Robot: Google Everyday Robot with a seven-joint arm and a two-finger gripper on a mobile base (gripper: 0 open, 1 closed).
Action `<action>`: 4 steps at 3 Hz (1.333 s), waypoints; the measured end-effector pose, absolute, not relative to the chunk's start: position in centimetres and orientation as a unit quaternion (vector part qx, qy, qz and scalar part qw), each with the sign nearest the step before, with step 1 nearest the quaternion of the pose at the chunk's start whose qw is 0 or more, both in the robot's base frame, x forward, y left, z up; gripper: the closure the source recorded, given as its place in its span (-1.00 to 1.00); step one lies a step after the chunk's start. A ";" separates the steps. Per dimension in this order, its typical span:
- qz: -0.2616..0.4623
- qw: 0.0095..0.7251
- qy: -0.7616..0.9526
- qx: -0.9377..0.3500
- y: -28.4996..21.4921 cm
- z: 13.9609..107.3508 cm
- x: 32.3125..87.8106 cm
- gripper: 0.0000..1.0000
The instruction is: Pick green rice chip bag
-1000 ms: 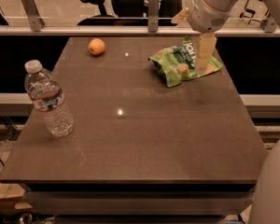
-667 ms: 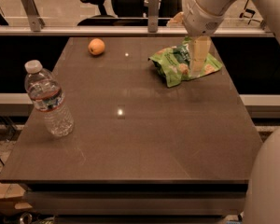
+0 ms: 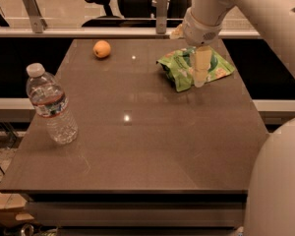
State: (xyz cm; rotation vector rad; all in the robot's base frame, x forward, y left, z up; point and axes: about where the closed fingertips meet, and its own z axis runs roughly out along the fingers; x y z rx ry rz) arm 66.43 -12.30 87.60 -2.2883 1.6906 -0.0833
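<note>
Camera view: one orange [image 3: 102,48], one bottle [image 3: 51,107], one green rice chip bag [image 3: 176,69] under the end effector [image 3: 200,79]; its grip, I cannot tell.

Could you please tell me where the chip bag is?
In the camera view, the chip bag lies far right on the table, under the gripper.
</note>
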 end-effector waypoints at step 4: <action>-0.058 0.190 0.580 -0.790 -14.1 85.4 69.7 -1.00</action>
